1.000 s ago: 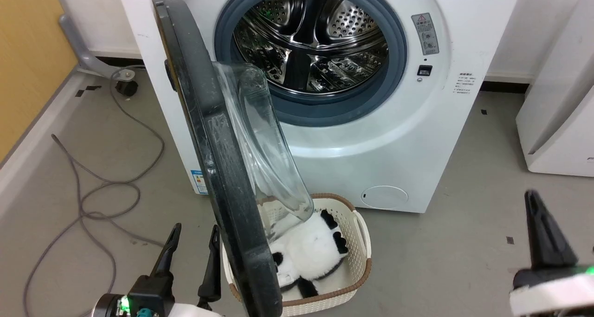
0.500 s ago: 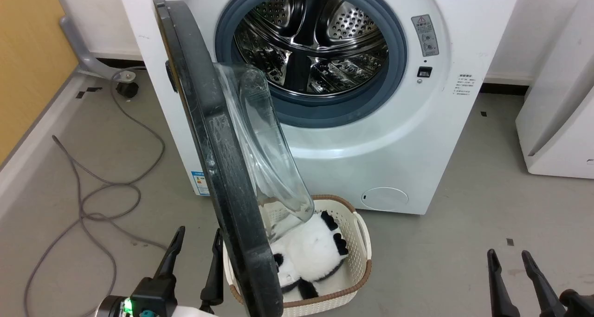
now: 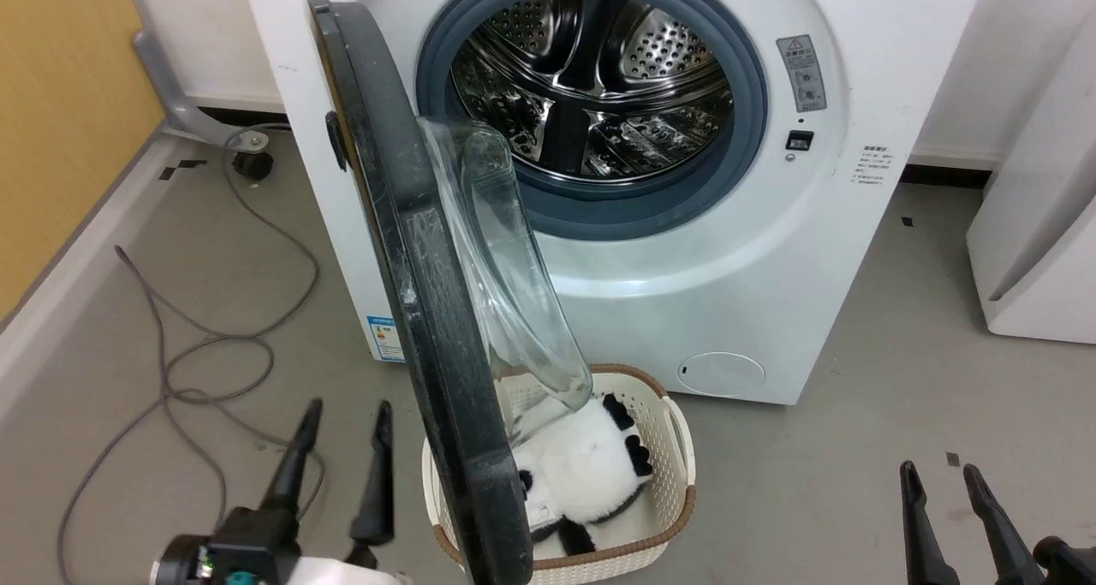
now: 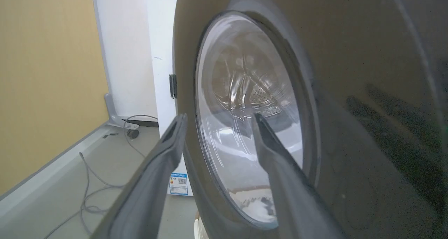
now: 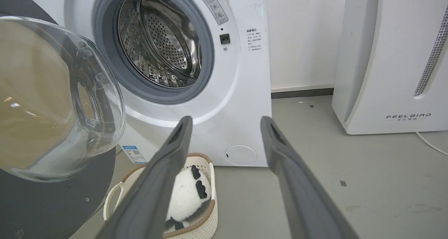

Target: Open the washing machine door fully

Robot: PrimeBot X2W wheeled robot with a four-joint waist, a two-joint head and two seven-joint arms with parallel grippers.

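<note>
The washing machine door (image 3: 411, 311) stands swung out from the washing machine (image 3: 736, 259), hinged on the machine's left side and seen nearly edge-on, its clear glass bowl bulging toward the open steel drum (image 3: 591, 80). The door's lower rim hangs over a white basket (image 3: 681, 448) that sits on the floor just in front of the machine and holds a black-and-white plush toy (image 3: 582, 469). The left claw (image 3: 349, 407) is released and empty. It sits left of the machine front on the door's glossy outer side, its nearer finger close to the rim; whether it touches cannot be told. A grey cable (image 3: 171, 371) loops over the floor left of the machine. The right claw (image 3: 939, 469) is also released and empty, over bare grey floor (image 3: 856, 414) to the right of the machine front, well apart from the door.
</note>
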